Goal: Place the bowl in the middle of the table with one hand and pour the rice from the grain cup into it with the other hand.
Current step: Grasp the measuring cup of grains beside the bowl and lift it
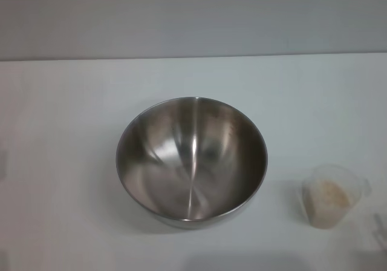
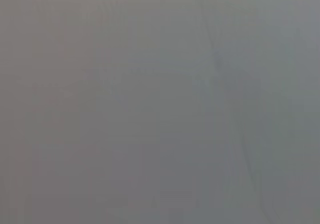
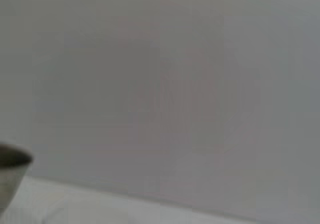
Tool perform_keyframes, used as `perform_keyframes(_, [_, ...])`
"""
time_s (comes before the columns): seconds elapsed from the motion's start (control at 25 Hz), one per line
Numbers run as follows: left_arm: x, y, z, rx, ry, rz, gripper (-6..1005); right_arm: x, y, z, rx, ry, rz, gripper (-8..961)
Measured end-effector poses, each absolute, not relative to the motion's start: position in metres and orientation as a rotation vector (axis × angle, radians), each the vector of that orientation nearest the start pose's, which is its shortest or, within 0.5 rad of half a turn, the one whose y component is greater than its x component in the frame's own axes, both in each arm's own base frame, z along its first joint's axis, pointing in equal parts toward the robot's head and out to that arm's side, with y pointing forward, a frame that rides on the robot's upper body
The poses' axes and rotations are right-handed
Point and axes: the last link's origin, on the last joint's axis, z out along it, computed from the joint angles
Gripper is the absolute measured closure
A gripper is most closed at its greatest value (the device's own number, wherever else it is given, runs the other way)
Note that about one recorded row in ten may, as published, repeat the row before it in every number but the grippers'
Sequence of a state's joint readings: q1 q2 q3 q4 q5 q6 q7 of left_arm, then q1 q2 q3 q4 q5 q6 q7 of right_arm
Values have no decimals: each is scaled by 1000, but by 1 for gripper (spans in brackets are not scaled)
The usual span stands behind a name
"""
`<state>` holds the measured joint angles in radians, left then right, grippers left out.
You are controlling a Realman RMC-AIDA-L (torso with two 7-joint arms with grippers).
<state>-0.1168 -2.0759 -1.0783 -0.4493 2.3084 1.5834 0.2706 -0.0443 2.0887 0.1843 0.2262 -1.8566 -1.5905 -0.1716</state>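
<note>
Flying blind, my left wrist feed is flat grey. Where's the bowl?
Observer: In the head view the bowl sits upright in the middle of the table, empty.
Operator: Grain cup?
Observer: The grain cup stands upright to the bowl's right, apart from it, with the rice inside.
Operator: Does the right wrist show anything?
Observer: Only an edge of the bowl's rim, against the grey wall.

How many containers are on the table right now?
2: the bowl sits mid-table, empty; the grain cup, holding rice, stands apart on the robot's right.
</note>
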Motion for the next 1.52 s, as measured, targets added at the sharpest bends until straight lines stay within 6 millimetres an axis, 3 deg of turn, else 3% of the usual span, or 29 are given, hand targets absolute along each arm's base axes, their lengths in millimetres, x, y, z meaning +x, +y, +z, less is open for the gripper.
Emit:
perform_keyframes(0.52, [-336,248,53,-1110,-176,-610,311,363,165,-51,-1660,455,487,136])
perform_keyframes(1.52, [-340,245,52,-1121,-179,-589,315,358,186,-55,-1684,454,501,146])
